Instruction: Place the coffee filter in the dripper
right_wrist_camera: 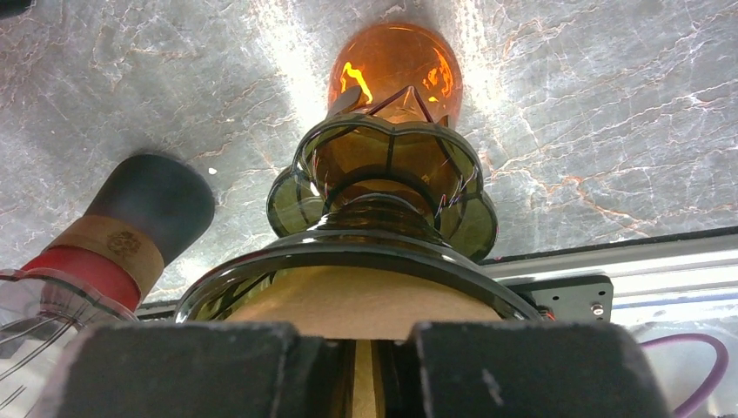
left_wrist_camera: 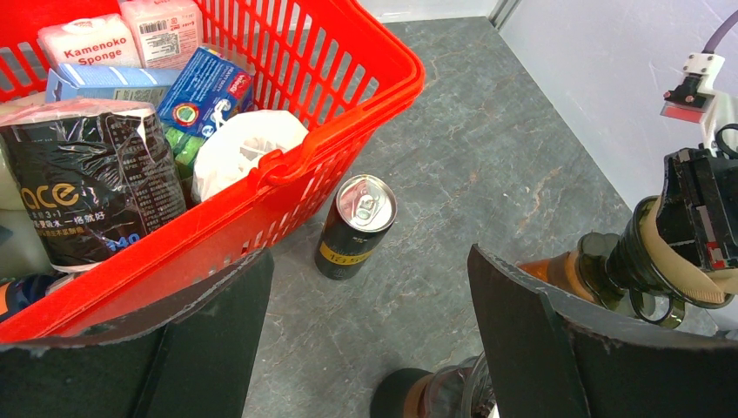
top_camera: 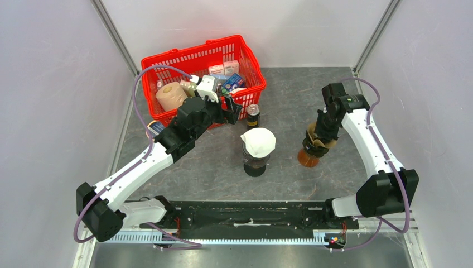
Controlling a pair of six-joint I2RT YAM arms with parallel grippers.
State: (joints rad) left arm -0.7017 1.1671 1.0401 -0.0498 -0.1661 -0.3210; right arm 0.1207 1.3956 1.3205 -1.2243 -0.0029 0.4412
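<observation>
A brown paper coffee filter (right_wrist_camera: 365,309) sits inside the smoky dark-glass dripper (right_wrist_camera: 348,248), which stands on an amber carafe (right_wrist_camera: 392,70). My right gripper (right_wrist_camera: 370,366) is shut on the filter's upper edge, a thin strip of paper pinched between its fingers. From above, the right gripper (top_camera: 319,137) hangs directly over that dripper (top_camera: 312,149) at centre right. My left gripper (top_camera: 231,109) stands open by the basket's near corner, nothing between its fingers; in its own view the left gripper (left_wrist_camera: 370,322) frames bare table and a can.
A red basket (top_camera: 167,58) full of groceries stands at the back left. A black drink can (top_camera: 253,116) is just in front of it. A second carafe with a clear dripper and white filter (top_camera: 257,142) stands mid-table, left of the amber carafe (top_camera: 307,159).
</observation>
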